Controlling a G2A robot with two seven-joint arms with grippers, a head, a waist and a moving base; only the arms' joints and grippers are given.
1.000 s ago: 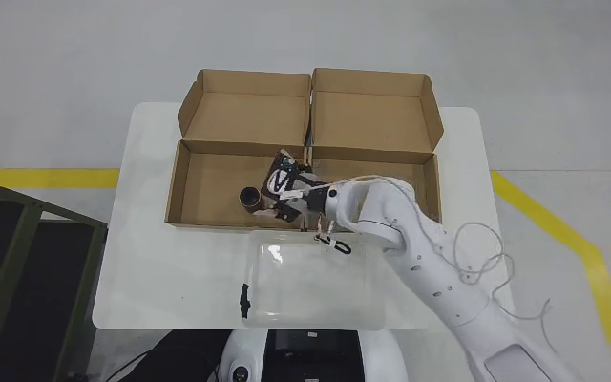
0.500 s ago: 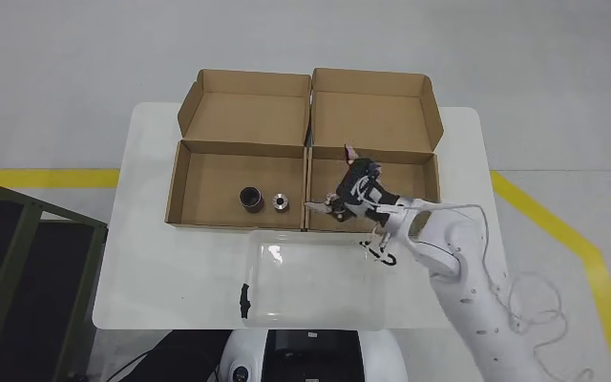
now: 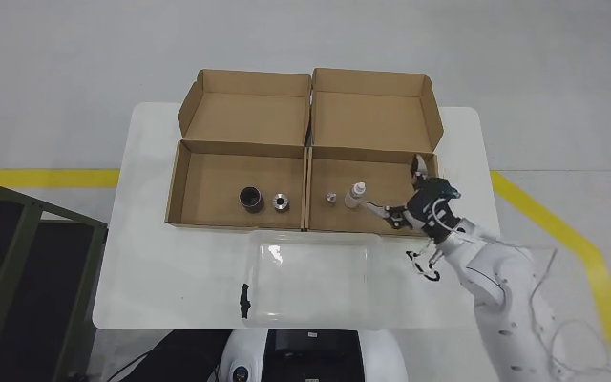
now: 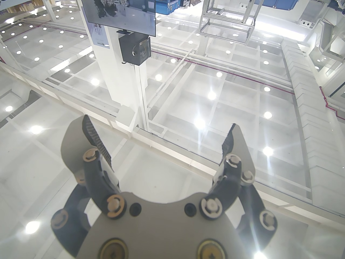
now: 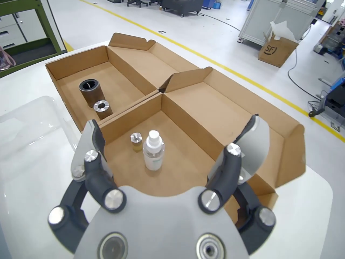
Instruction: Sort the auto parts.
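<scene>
Two open cardboard boxes stand side by side. In the left box are a dark hollow cylinder and a silver bushing. The right box holds a small metal part and a white spray bottle, both upright. My right gripper hangs open and empty over the right end of that box, facing the bottle. My left gripper is open, empty, and points up at the ceiling.
A clear plastic tray lies on the white table in front of the boxes, with a small black piece at its left rim. Both box lids stand open at the back. A green cart is left of the table.
The right arm swung from the left box across to the right end of the right box. The silver bushing, then the small part and bottle, came into sight behind it.
</scene>
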